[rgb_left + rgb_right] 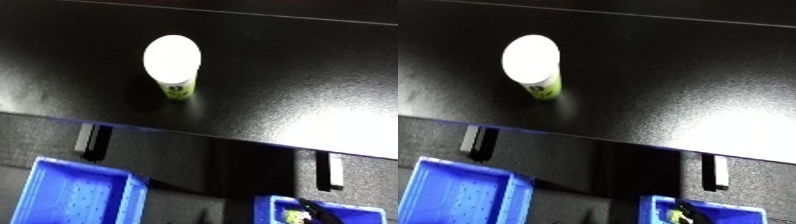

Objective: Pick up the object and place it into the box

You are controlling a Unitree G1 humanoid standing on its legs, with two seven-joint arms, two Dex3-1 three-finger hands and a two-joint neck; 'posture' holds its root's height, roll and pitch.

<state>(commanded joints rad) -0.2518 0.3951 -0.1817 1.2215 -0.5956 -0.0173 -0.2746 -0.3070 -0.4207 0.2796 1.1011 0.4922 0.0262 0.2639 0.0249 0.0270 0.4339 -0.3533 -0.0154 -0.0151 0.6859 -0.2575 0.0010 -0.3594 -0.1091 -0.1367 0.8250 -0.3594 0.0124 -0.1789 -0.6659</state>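
A small upright container with a white round lid (172,57) and a green label (178,91) stands on the black table (293,75), left of the middle. A blue bin (75,192) sits below the table's front edge at the lower left. One of my hands appears in both views.
A second blue bin (333,210) shows at the lower right edge, with something small and pale inside it. Two brackets (87,137) (334,171) hang under the table's front edge. Bright glare lies on the right part of the table top.
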